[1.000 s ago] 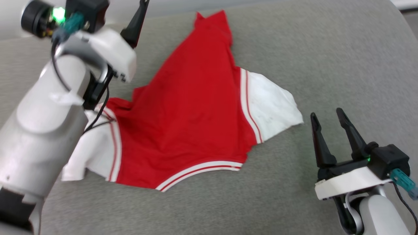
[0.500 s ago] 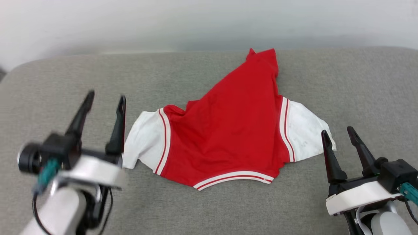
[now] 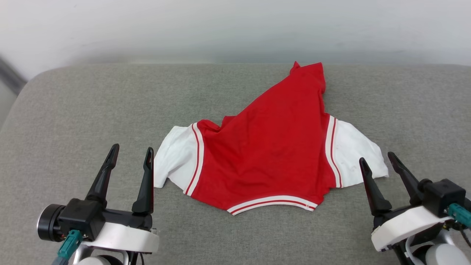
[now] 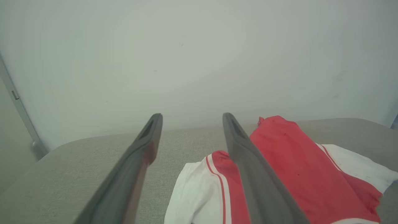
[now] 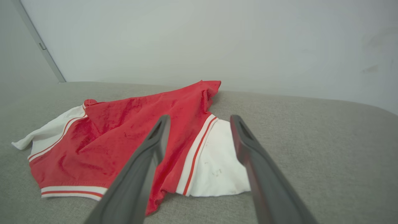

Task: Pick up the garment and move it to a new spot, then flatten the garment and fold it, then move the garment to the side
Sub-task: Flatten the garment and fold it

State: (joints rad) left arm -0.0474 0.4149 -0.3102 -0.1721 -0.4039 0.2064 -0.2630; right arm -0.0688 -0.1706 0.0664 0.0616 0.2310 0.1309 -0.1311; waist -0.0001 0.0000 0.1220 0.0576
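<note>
With the left claw (image 3: 131, 149) drawn back off the garment (image 3: 272, 154), which lay rumpled on the bench (image 3: 92, 110), it and the right claw (image 3: 376, 156) stood wide and empty beside its sleeves, suggesting flattening came next.

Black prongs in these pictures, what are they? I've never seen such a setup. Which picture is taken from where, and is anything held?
They are a robot's two-fingered hands. The wide picture comes from its head camera, looking down: left hand lower left, right hand lower right. The other two come from wrist cameras looking along each hand's fingers. A red shirt with white sleeves lies rumpled on a grey cushion. Both hands are open, holding nothing.
</note>
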